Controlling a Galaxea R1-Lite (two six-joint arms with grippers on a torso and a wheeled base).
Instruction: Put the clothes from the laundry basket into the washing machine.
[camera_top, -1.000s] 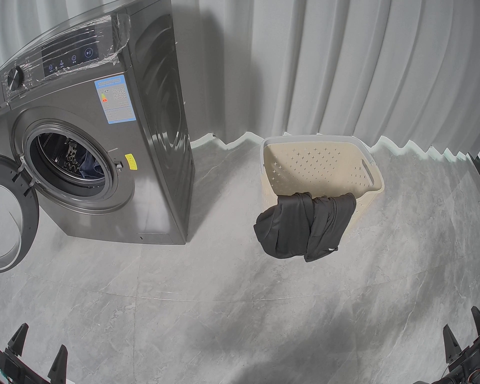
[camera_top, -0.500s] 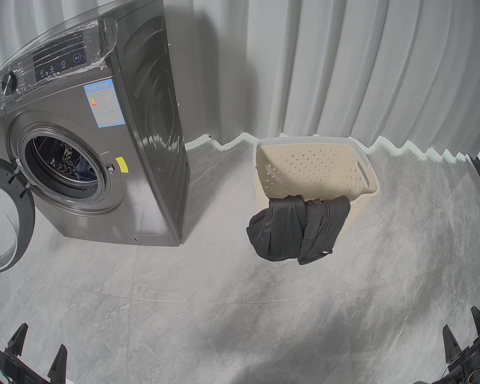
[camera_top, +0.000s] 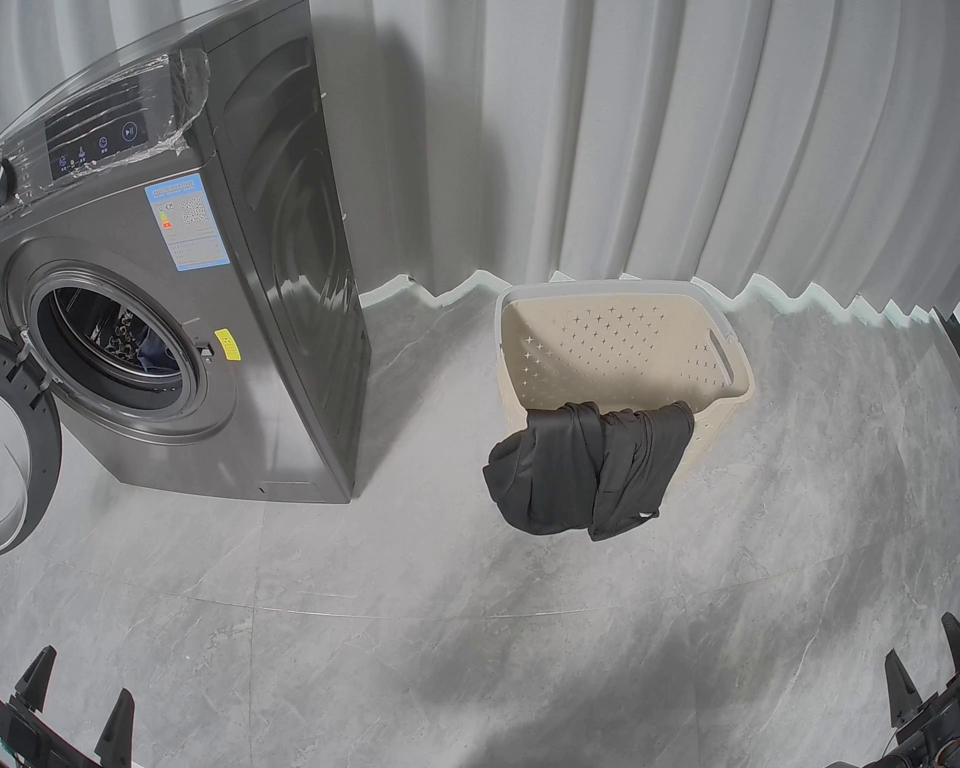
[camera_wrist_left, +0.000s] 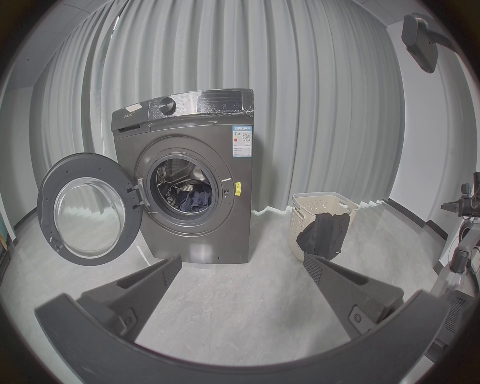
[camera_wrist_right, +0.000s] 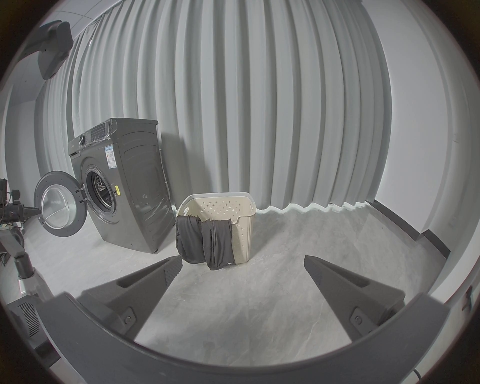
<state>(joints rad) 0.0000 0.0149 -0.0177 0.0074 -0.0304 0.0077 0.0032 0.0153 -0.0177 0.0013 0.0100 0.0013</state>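
A cream laundry basket (camera_top: 620, 345) (camera_wrist_left: 312, 205) (camera_wrist_right: 225, 207) stands on the floor before the curtain. A dark grey garment (camera_top: 580, 468) (camera_wrist_left: 325, 234) (camera_wrist_right: 205, 240) hangs over its near rim. To the left stands the grey washing machine (camera_top: 190, 300) (camera_wrist_left: 200, 175) (camera_wrist_right: 125, 180), its round door (camera_top: 25, 450) (camera_wrist_left: 85, 207) swung wide. Dark and blue clothes (camera_wrist_left: 192, 197) lie in its drum. My left gripper (camera_top: 75, 700) (camera_wrist_left: 240, 265) is open and empty, low at the near left. Open and empty too, my right gripper (camera_top: 925, 665) (camera_wrist_right: 240, 265) sits low at the near right, far from the basket.
Grey marble-look floor (camera_top: 450, 620) stretches open between me and the basket. A pale pleated curtain (camera_top: 650, 130) backs the scene. A dark skirting edge (camera_wrist_right: 400, 225) runs along the right wall.
I have moved, so the machine and basket sit further left in the picture. Both grippers have moved along with me. The garment still hangs on the rim.
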